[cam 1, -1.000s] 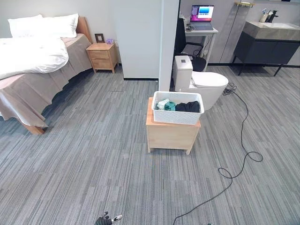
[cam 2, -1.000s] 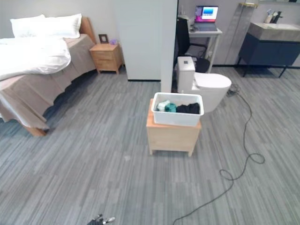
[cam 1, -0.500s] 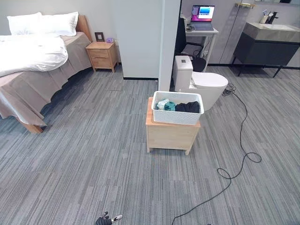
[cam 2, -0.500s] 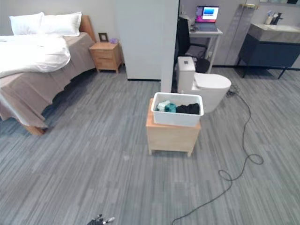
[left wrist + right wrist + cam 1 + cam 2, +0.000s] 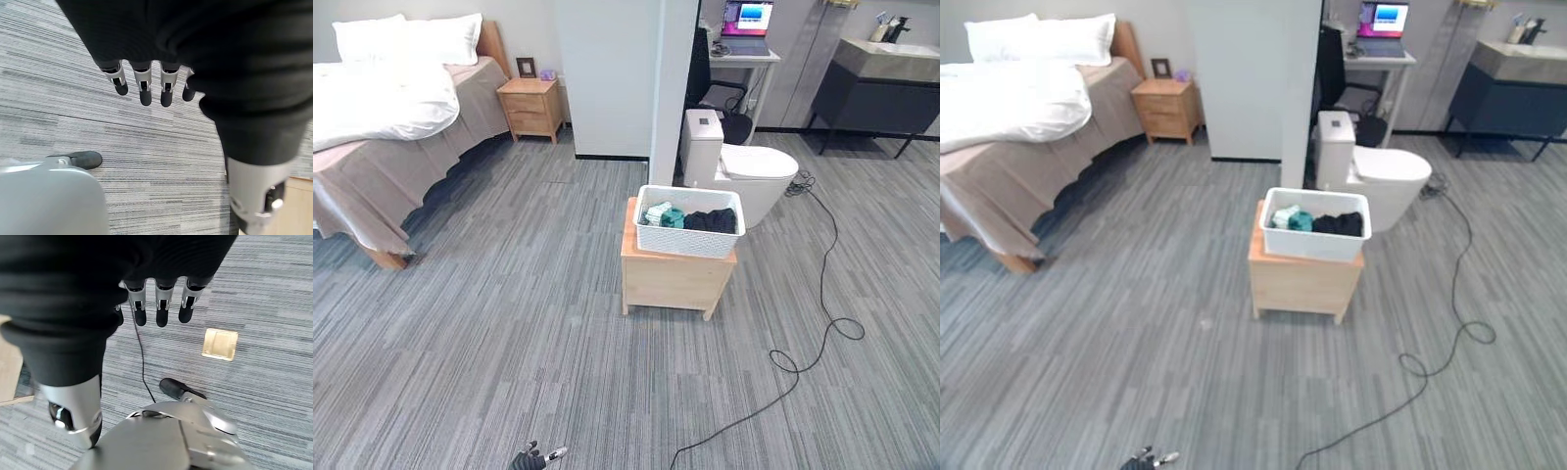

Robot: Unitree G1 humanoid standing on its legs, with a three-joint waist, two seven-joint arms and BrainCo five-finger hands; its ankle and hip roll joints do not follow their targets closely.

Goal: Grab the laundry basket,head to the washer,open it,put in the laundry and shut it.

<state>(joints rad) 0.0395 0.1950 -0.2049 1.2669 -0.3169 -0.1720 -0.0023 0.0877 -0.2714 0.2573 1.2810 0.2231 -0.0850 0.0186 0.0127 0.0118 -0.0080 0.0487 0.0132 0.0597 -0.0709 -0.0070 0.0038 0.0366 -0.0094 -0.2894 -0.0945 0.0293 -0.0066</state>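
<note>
A white laundry basket (image 5: 686, 239) stands on a low wooden cabinet (image 5: 671, 280) in the middle of the room, a few steps ahead of me. It holds teal, pale and black clothes (image 5: 689, 217). My left hand (image 5: 142, 87) hangs at my side over the grey carpet, fingers straight, holding nothing; its tip also shows as the left hand (image 5: 530, 457) at the lower edge of the left eye view. My right hand (image 5: 161, 312) hangs the same way, open and holding nothing. Both hands are far from the basket.
A white toilet (image 5: 741, 171) stands right behind the cabinet, beside a grey partition wall (image 5: 612, 78). A bed (image 5: 382, 117) and nightstand (image 5: 530, 106) lie far left. A desk with a laptop (image 5: 746, 20) and a dark vanity (image 5: 881, 83) stand at the back right. A brass floor plate (image 5: 220, 343) lies by my right hand.
The whole view has shifted slightly as the camera moved a little towards the basket. The basket stays on the cabinet and both hands still hang open.
</note>
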